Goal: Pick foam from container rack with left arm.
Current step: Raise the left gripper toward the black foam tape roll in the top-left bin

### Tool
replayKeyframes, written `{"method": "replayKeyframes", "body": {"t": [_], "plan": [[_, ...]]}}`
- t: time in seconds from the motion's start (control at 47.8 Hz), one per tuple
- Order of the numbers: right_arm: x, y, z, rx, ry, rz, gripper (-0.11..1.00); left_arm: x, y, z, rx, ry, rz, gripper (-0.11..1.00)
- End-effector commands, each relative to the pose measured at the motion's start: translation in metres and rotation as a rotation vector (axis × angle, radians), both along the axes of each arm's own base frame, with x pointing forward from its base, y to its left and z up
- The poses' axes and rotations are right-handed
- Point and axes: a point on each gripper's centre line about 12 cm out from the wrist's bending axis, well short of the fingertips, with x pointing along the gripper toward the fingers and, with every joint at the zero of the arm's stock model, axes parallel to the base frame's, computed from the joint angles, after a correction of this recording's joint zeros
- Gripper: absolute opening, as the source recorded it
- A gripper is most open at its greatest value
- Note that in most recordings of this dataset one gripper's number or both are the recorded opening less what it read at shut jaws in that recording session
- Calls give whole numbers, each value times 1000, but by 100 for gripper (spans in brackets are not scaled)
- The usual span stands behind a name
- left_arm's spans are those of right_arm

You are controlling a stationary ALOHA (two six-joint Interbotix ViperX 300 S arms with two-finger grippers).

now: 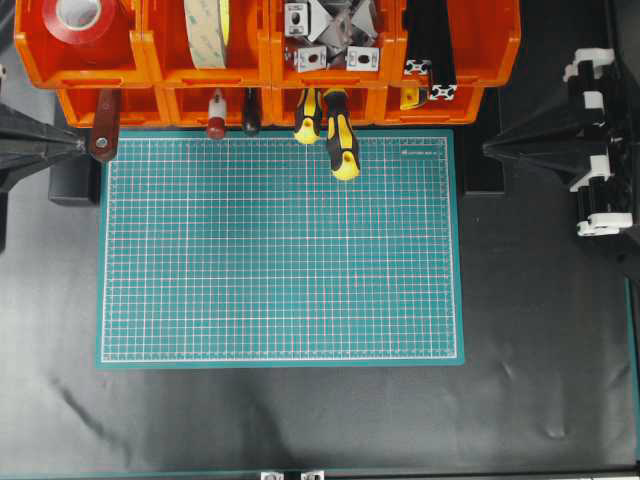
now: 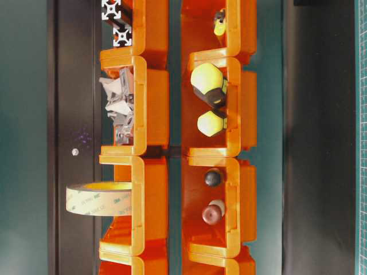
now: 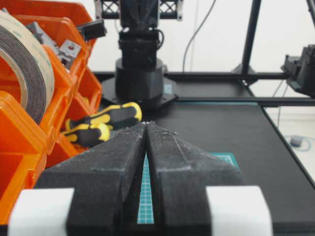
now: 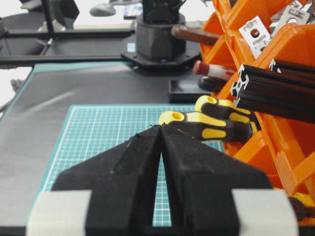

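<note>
While the foam (image 1: 208,35) stands on edge in an upper bin of the container rack (image 1: 150,55), its top cut off overhead, both the left gripper (image 3: 146,125) and right gripper (image 4: 160,129) rest with jaws together, well apart from it.

**A robotics lab bench fitted out like a workshop**

This is a robot test station in a lab. A black-covered surface (image 1: 300,420) carries a green gridded cutting mat (image 1: 280,250), the kind used on hobby and assembly benches. Along one edge stands an orange container rack (image 1: 265,60) stocked with workshop goods: a red tape roll (image 1: 82,14), the foam (image 3: 27,69), metal corner brackets (image 1: 330,40), black aluminium profiles (image 1: 430,50) and yellow-and-black screwdrivers (image 1: 340,140). Black framing (image 3: 251,39), loose cables and plain white walls surround the station, and a robot arm base (image 3: 140,73) is bolted beside the mat.
</note>
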Motion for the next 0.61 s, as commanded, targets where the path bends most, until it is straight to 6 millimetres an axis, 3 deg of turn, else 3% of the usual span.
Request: {"method": "replayKeyframes", "body": {"t": [0.0, 0.084, 0.147, 0.356, 0.586], "plan": [[4, 1, 11, 15, -24, 4, 2, 4, -3, 27, -28, -44, -24, 5], [3, 1, 14, 32, -40, -1, 8, 7, -4, 42, -133, -27, -35, 3], [3, 0, 15, 33, -47, -4, -1, 8, -5, 53, -221, -4, -44, 0], [2, 0, 19, 35, -66, -2, -1, 19, -2, 89, -452, 144, -11, 0], [1, 1, 24, 43, -84, -1, -1, 41, 18, 134, -674, 318, 147, 0]]}}
